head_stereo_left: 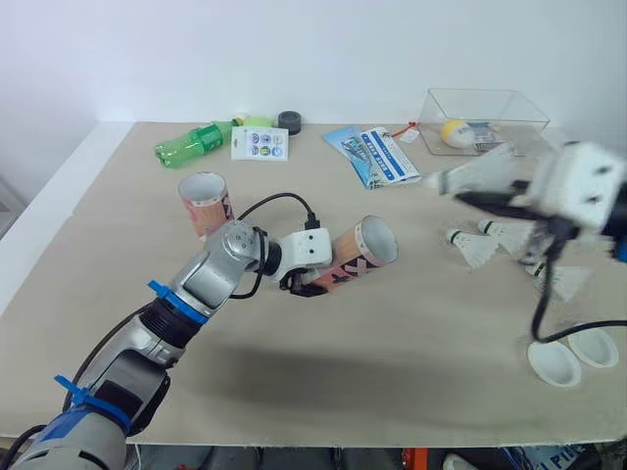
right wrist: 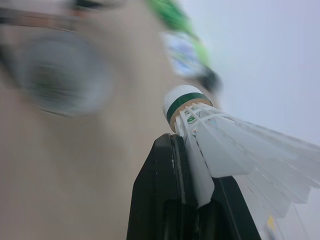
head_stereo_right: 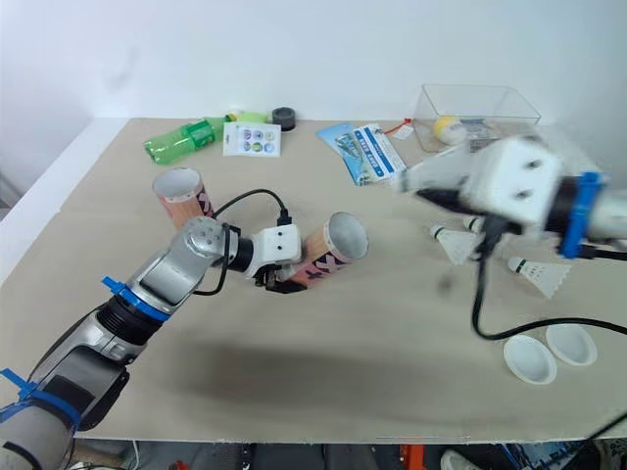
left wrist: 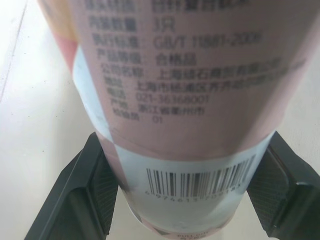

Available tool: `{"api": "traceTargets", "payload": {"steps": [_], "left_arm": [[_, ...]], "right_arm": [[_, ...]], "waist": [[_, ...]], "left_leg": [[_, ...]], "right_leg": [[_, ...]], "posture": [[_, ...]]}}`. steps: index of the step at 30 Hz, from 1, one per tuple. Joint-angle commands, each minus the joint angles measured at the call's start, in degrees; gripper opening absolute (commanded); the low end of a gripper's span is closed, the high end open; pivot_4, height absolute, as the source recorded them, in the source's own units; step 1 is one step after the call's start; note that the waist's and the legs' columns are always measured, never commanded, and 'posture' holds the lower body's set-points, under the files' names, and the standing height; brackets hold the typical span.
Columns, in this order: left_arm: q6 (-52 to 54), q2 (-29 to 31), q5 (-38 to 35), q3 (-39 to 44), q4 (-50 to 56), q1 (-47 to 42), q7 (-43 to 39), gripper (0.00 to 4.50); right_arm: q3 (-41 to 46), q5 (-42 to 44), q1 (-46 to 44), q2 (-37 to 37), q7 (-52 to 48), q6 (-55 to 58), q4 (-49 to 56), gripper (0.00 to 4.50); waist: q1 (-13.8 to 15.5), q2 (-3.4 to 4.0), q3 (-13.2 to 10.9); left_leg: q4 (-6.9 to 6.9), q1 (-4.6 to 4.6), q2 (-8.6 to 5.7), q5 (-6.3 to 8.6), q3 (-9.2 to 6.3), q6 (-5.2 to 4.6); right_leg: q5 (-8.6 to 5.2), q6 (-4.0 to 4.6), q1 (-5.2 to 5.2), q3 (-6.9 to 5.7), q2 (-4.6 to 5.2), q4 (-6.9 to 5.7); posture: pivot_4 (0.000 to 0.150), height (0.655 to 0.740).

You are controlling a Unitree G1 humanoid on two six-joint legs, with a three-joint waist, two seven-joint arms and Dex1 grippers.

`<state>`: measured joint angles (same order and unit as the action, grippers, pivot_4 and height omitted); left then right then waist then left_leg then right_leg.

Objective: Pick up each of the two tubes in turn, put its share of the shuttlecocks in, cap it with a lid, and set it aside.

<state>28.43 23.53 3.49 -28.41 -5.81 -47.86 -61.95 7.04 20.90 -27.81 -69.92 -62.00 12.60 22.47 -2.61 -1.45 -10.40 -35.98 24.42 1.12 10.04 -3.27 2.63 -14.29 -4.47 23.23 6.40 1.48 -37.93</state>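
While the left gripper (head_stereo_left: 312, 282) clamps the tilted tube (head_stereo_left: 358, 253) near the middle of the table (head_stereo_left: 392, 382), mouth turned toward the robot's right, the right gripper (right wrist: 176, 150), pinching a shuttlecock (right wrist: 186, 102) by its skirt, would do best to line the cork up with that mouth and slide it in cork first, gently. Tubes: two, the second tube (head_stereo_left: 204, 201) upright farther left. Lids: two, a near lid (head_stereo_left: 554, 362) beside a far lid (head_stereo_left: 594, 346). Loose shuttlecocks (head_stereo_right: 446, 240): seemingly three
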Motion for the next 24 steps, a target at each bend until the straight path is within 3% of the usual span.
{"api": "traceTargets", "payload": {"steps": [1, 6, 13, 16, 21, 23, 24], "left_arm": [[3.2, -1.3, -0.9, 1.4, -0.9, -2.2, 0.1, 2.97], [4.6, -2.1, -0.8, 1.7, -1.5, -3.2, 1.0, 2.97], [5.2, -2.7, -1.0, 1.4, -0.2, -2.9, 1.2, 2.97], [5.4, -2.8, -0.9, 1.3, 0.2, -2.6, 1.4, 2.97], [6.1, -2.8, -0.9, 1.0, 1.3, -2.0, 1.6, 2.97], [6.6, -2.5, -1.0, 1.0, 1.9, -1.6, 1.7, 2.97], [6.7, -2.4, -1.0, 1.0, 2.0, -1.4, 1.8, 2.97]], "right_arm": [[-4.9, -4.3, -6.2, 0.8, -5.2, -7.5, -3.8, 0.06], [-10.4, -7.3, -13.2, 5.5, -10.5, -14.8, -11.2, 0.06], [-14.8, -11.7, -16.0, 10.5, -14.9, -23.7, -18.9, 0.06], [-16.0, -12.2, -17.7, 12.3, -16.2, -25.1, -20.9, 1.06], [-14.9, -10.8, -20.8, 14.3, -17.0, -24.0, -22.4, 3.3], [-12.7, -7.4, -20.3, 14.6, -16.3, -18.8, -21.2, 4.41], [-11.4, -5.4, -19.8, 14.5, -15.7, -15.6, -20.6, 4.48]], "waist": [[0.0, 0.0, 0.0], [0.0, -0.01, 0.0], [-0.1, 0.02, 0.0], [-0.1, 0.05, 0.0], [-0.1, 0.05, 0.0], [-0.1, 0.05, 0.0], [-0.1, 0.05, 0.0]], "left_leg": [[0.0, 0.07, -0.03, 0.01, 0.0, 0.01], [0.04, 0.14, -0.02, 0.04, -0.04, 0.01], [0.11, 0.1, 0.04, 0.04, -0.06, 0.01], [0.08, 0.07, 0.04, 0.04, -0.05, 0.01], [0.09, 0.03, 0.05, 0.04, -0.06, 0.01], [0.09, 0.03, 0.05, 0.04, -0.07, 0.01], [0.09, 0.03, 0.05, 0.04, -0.07, 0.01]], "right_leg": [[-0.01, -0.08, 0.04, 0.01, 0.02, 0.02], [0.07, -0.3, 0.12, -0.02, 0.0, 0.04], [0.07, -0.23, 0.13, -0.04, -0.06, 0.0], [0.09, -0.2, 0.12, -0.04, -0.06, -0.02], [0.11, -0.16, 0.1, -0.04, -0.08, -0.07], [0.13, -0.12, 0.1, -0.04, -0.08, -0.07], [0.16, -0.06, 0.09, -0.04, -0.08, -0.07]], "posture": [[0.15, 0.74], [0.15, 0.74], [0.15, 0.74], [0.15, 0.74], [0.15, 0.74], [0.15, 0.74], [0.15, 0.74]]}}
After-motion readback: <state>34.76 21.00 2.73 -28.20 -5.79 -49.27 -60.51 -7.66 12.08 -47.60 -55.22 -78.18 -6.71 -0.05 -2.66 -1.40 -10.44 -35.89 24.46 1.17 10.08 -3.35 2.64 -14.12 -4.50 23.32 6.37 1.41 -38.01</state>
